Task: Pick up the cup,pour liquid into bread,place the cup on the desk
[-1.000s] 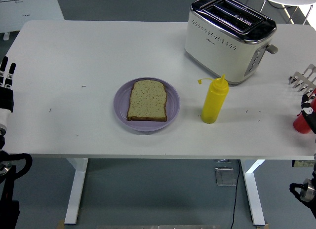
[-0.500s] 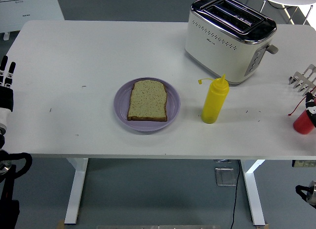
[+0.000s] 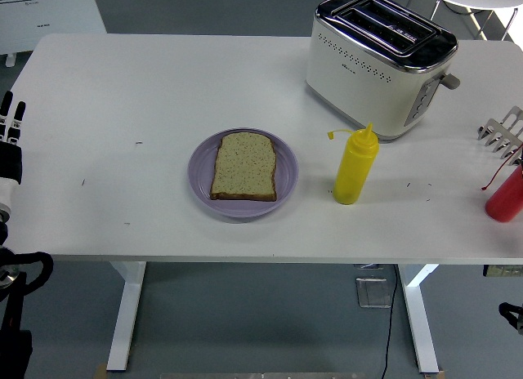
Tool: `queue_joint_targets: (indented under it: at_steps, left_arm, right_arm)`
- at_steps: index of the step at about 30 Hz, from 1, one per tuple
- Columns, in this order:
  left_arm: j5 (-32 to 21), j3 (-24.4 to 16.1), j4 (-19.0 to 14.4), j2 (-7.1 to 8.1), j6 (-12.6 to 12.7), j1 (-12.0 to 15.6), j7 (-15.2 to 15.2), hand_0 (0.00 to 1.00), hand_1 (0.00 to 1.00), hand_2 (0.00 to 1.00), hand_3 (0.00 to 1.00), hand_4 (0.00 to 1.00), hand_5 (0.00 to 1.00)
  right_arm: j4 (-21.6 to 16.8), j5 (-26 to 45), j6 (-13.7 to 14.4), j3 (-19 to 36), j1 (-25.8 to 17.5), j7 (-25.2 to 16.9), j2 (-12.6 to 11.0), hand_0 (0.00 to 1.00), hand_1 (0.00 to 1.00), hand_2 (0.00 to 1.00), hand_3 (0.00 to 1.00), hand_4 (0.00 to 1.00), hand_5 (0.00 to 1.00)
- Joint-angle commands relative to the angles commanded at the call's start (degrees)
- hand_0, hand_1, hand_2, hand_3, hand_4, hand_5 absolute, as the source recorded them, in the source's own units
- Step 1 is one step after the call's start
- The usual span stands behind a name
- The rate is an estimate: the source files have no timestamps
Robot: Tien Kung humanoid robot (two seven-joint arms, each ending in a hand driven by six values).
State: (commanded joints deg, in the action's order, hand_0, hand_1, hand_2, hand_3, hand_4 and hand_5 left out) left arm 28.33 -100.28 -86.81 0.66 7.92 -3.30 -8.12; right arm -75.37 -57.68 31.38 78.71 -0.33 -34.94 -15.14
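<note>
White table (image 3: 163,85), slice of bread (image 3: 243,167) lying flat on a purple plate (image 3: 201,179) near the middle, yellow squeeze bottle (image 3: 355,166) upright just right of the plate, toaster (image 3: 380,60) behind it, red bottle (image 3: 506,196) at the right edge, left hand (image 3: 10,138) raised at the left edge with fingers straight and empty

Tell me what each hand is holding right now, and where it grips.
Nothing is held. The left hand is raised open at the table's left edge; the right hand is out of view. The red bottle stands free.

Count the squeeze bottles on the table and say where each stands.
2. The yellow squeeze bottle stands right of the purple plate, before the toaster. The red squeeze bottle stands at the right edge.
</note>
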Motion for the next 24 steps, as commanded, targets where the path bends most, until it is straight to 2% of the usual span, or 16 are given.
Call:
queue_joint_targets:
  at_steps: [12, 21, 24]
  left_arm:
    - [0.0, 0.0, 0.0, -0.01, 0.0, 0.1, 0.0, 0.804, 0.779, 0.808, 0.775, 0.477, 0.998]
    - [0.0, 0.2, 0.0, -0.01, 0.0, 0.2, 0.0, 0.806, 0.781, 0.809, 0.774, 0.477, 0.998]
    - [0.0, 0.2, 0.0, 0.02, 0.0, 0.3, -0.1, 0.806, 0.781, 0.809, 0.774, 0.477, 0.998]
  right_arm:
    - [-3.9, -0.9, -0.1, 1.5, -0.6, 0.5, -0.2, 0.974, 0.871, 0.969, 0.998, 0.795, 0.215]
    - [-6.1, -1.4, -0.1, 4.9, -0.6, 0.9, -0.6, 0.969, 0.861, 0.967, 0.983, 0.800, 0.220]
    - [-8.0, 0.7, -1.2, 6.2, -1.1, 1.3, -0.8, 0.969, 0.861, 0.967, 0.983, 0.800, 0.220]
